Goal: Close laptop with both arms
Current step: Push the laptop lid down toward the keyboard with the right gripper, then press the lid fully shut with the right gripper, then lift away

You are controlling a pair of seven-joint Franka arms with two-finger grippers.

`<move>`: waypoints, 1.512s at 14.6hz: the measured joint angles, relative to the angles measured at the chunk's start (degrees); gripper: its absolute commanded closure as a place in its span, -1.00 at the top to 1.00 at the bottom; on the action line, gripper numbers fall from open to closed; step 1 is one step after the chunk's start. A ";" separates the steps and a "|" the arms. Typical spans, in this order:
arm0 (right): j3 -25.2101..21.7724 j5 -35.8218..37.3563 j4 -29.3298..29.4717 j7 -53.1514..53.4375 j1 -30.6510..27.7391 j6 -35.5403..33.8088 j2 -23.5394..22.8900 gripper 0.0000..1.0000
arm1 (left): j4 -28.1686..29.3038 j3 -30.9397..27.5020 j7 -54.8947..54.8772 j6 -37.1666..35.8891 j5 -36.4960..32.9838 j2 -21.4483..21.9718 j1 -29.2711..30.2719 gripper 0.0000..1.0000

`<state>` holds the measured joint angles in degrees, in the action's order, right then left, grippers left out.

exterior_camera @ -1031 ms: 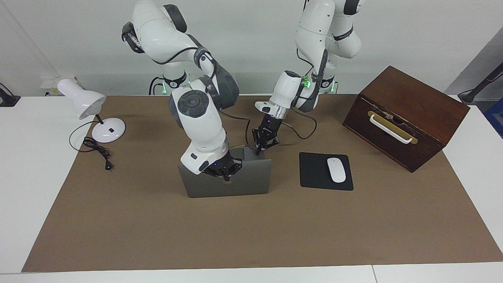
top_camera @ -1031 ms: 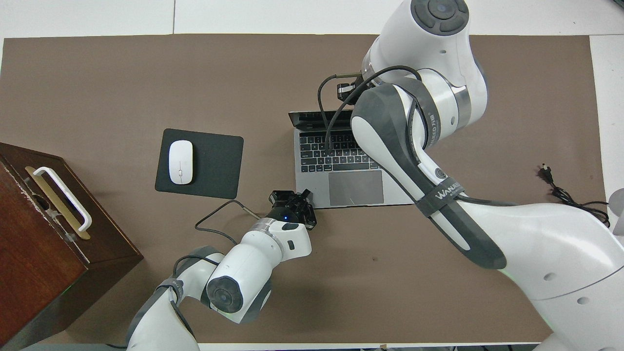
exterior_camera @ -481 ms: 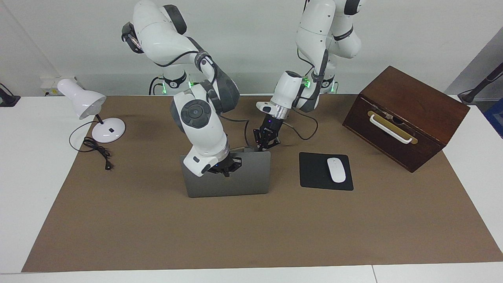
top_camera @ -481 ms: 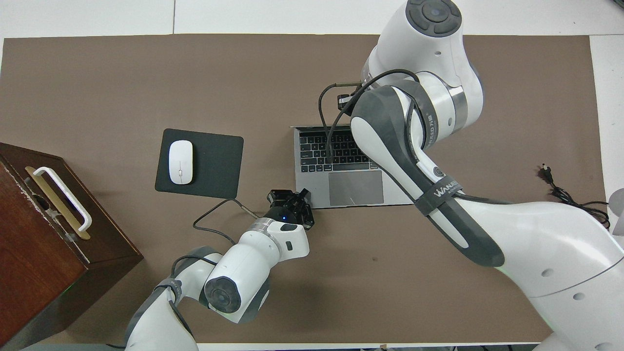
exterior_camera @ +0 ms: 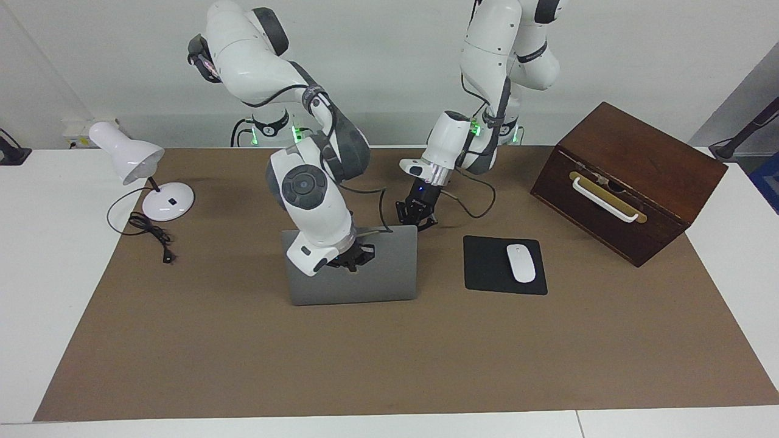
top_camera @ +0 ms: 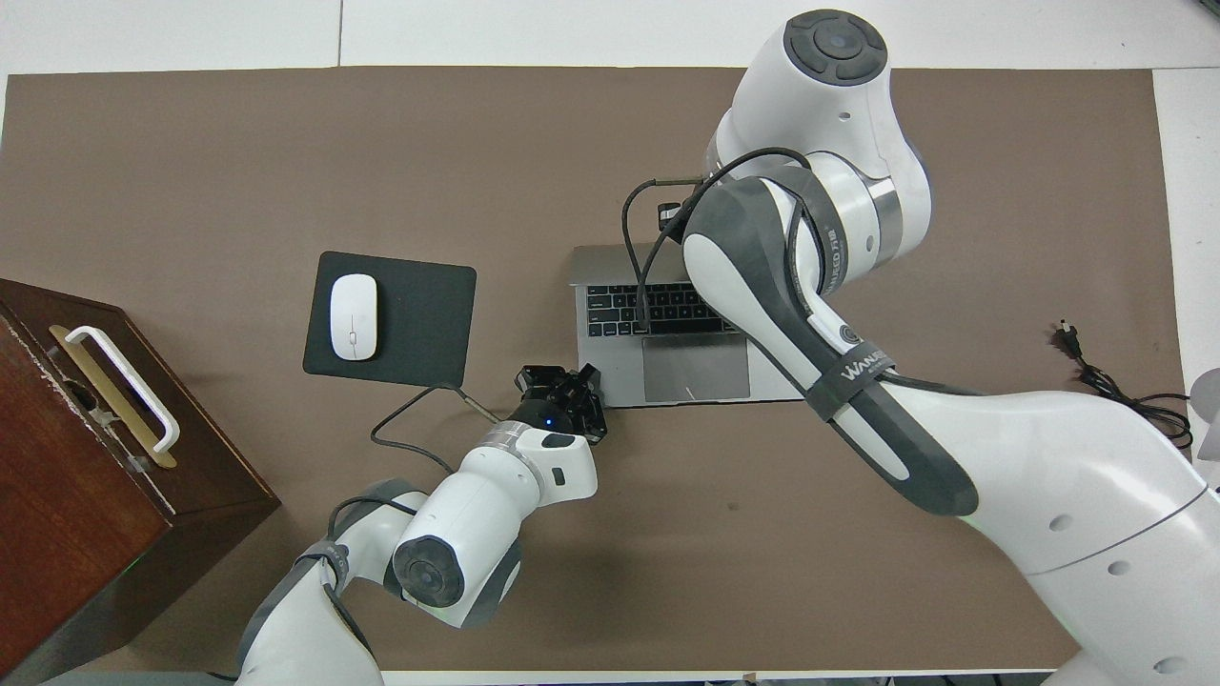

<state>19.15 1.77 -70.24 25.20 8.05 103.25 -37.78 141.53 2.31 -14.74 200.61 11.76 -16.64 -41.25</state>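
Closing stage: laptop partly folded, its lid tilted toward the keyboard, which shows in the overhead view.
Laptop place: on the brown mat in the middle of the desk, beside the black mouse pad, which lies toward the left arm's end.
Right gripper: right gripper with fingertips together, holding nothing, pressed against the outer face of the lid near its middle; the arm reaches over the laptop from the robots' side.
Left gripper: left gripper also with fingertips together and nothing held, down at the corner of the laptop's base that is nearest the robots and toward the mouse pad; I cannot tell whether it touches the base.
Mouse: white mouse lying on the mouse pad.
Box: dark wooden box with a white handle, at the left arm's end of the desk, nearer to the robots than the mouse pad.
Lamp: white desk lamp at the right arm's end, its black cord coiled on the mat's edge.
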 measured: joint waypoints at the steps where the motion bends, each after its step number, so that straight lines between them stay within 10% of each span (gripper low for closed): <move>1: 0.00 -0.07 -0.24 0.19 0.00 0.00 0.00 -1.00 | 0.00 0.00 -0.02 0.00 0.00 0.00 0.00 -1.00; 22: -0.03 -0.31 -8.04 0.25 -0.24 5.12 -0.04 -1.00 | 0.06 0.03 -0.42 0.27 0.00 -0.10 0.01 -1.00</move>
<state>19.12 1.46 -78.28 25.45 7.80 108.37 -37.82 141.60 2.34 -15.17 200.89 11.76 -16.74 -41.24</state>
